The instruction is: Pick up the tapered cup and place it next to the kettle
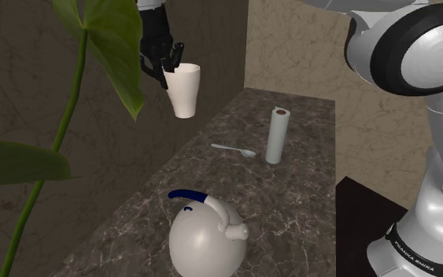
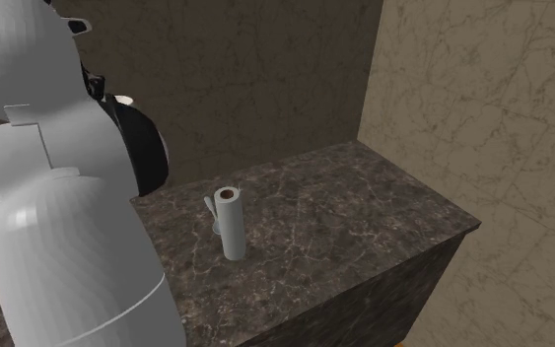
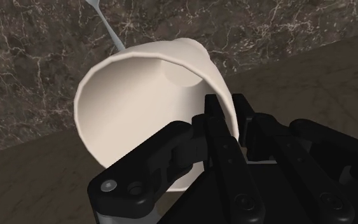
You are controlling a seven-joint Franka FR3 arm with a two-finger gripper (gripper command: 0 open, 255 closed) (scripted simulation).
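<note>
Cup hangs in the air above the desk, one side of its rim pinched between the fingers of the gripper, which sits at the cup's ten o'clock in our shoulder view. We see the kettle at the cup's six o'clock, well apart. We read "FRANKA EMIKA" on the arm.
</note>
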